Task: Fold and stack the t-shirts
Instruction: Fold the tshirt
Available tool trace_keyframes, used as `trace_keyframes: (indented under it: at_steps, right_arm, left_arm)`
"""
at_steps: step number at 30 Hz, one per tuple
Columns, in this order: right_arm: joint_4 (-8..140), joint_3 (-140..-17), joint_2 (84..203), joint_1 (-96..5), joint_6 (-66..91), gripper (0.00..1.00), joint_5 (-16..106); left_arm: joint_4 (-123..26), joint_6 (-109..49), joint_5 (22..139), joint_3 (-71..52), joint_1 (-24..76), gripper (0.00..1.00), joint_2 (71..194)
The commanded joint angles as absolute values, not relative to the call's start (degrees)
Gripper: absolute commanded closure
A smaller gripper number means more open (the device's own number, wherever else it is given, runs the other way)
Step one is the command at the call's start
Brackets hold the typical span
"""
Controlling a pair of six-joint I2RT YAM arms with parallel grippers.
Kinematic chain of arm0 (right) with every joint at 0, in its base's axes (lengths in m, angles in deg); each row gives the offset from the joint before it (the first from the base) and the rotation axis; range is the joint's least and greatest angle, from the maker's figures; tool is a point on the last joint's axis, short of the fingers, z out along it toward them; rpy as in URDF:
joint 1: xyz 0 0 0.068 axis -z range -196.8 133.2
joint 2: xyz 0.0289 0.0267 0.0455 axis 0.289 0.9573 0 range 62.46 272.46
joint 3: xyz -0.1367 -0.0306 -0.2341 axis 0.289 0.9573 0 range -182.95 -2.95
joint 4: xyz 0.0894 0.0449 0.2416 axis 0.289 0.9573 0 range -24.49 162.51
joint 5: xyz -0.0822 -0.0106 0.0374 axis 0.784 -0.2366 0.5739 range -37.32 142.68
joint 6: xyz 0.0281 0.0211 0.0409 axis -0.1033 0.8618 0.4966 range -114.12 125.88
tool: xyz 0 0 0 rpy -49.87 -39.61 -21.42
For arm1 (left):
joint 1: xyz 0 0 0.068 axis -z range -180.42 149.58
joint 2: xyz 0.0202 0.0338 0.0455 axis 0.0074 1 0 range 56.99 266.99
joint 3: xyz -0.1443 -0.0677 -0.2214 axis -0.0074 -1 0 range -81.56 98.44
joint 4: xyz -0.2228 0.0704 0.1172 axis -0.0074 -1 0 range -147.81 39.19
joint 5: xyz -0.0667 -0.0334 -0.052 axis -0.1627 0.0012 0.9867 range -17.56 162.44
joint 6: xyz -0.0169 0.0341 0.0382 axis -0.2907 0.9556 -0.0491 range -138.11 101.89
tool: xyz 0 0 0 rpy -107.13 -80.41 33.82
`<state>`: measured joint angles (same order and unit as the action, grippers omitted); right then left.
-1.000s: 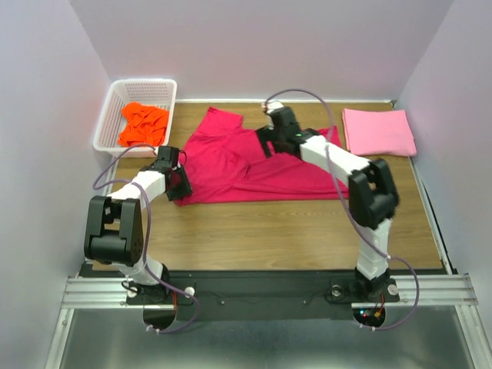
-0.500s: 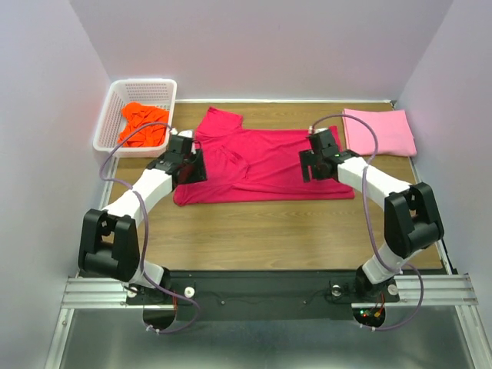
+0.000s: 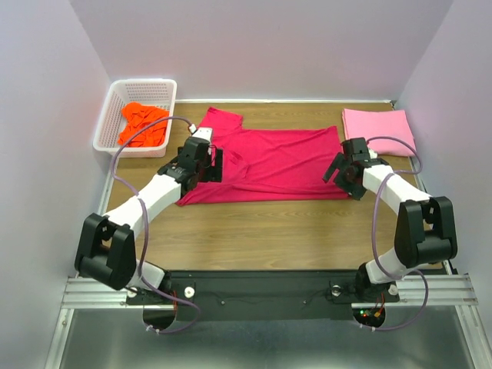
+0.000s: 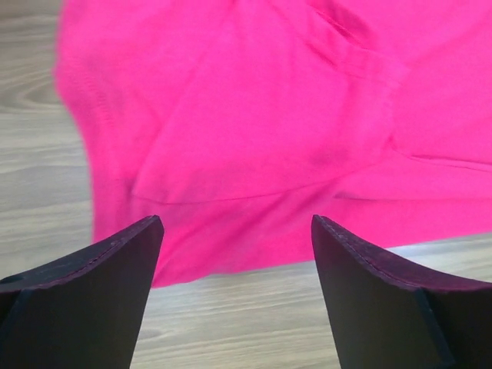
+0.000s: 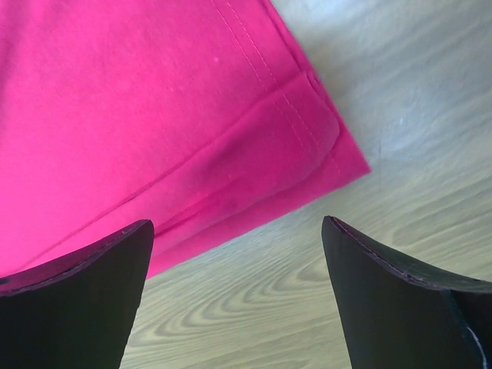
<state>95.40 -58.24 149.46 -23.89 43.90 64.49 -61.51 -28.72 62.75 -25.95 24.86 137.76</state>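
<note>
From above, the crimson t-shirt (image 3: 269, 161) lies spread mid-frame, the folded pink t-shirt (image 3: 379, 131) is at upper right, and the orange t-shirt (image 3: 144, 124) sits in the basket (image 3: 108, 121) at upper left. The left gripper (image 3: 209, 163) and right gripper (image 3: 344, 165) hover at the crimson shirt's two ends. In the left wrist view, the jaws are spread and empty, with crimson cloth across the upper frame. In the right wrist view, the jaws are also apart and hold nothing, and the shirt's hemmed corner (image 5: 307, 131) shows right of centre.

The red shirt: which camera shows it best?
The top view: the whole red shirt lies spread out there. The left wrist camera shows only its creased near-left part; the right wrist camera only its near-right corner with hem stitching.
</note>
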Motion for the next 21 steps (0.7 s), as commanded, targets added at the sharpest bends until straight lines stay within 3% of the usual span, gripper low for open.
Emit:
trace_keyframes:
  at_steps: [1,3,21]
  right_arm:
    - [95.3,-58.7,149.4,-22.9,51.8,0.04,63.1]
    - [94.5,-58.8,150.3,-22.9,52.8,0.04,62.9]
    - [91.1,-60.6,153.2,-22.7,55.1,0.06,63.3]
  left_arm:
    - [-58.8,-26.0,55.8,-28.7,24.7,0.05,132.1]
    - [-57.8,-25.9,54.4,-30.8,24.6,0.01,131.3]
    - [-53.2,-26.4,50.7,-37.9,24.7,0.02,127.8]
